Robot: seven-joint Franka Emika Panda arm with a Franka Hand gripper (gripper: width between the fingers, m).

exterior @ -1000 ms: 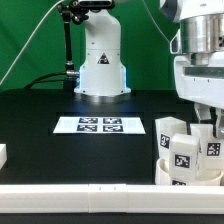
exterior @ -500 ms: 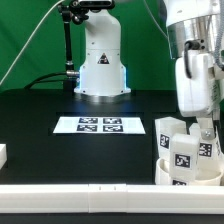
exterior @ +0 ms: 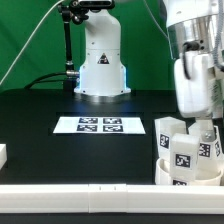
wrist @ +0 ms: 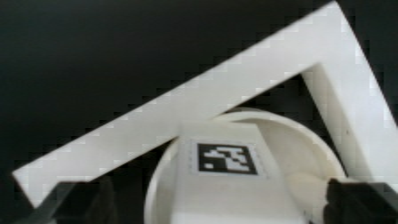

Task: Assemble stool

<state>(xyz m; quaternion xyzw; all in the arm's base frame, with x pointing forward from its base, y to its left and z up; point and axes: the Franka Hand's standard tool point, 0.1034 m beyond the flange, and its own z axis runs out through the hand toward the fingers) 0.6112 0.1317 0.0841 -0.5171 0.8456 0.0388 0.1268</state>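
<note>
Gripper [exterior: 203, 128] stands over the stool [exterior: 187, 152] at the exterior view's right, near the front rail [exterior: 80, 194]. In the wrist view the fingers [wrist: 365, 196] are spread, clear of a tagged leg [wrist: 228, 160] between them; nothing is gripped. Legs stand upright on the seat [exterior: 163, 172], judged so for fitting.

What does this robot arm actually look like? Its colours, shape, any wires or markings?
The arm is glossy white with rounded, bulky segments and a shiny silver band at the joint, on a broad white base. A thin cable loops beside its silver and white upper part. The end effector hangs from a chunky white and grey block. Its fingers are dark. I see a triangular warning label on the arm itself.
</note>
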